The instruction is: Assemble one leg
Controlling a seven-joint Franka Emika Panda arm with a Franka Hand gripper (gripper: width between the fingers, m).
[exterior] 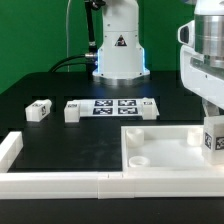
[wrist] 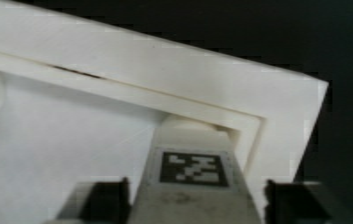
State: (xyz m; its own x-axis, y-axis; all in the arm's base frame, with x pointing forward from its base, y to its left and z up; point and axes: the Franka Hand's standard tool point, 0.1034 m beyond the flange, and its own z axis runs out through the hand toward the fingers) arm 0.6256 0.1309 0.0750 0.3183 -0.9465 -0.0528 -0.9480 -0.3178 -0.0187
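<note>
Exterior view low, facing arm base, wrist view close above tray corner

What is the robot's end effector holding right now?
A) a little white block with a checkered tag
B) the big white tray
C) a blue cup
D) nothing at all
A: in the wrist view the end effector has its fingers on either side of the leg, a small white block with a black-and-white tag, held just over a corner of the white tray.
</note>
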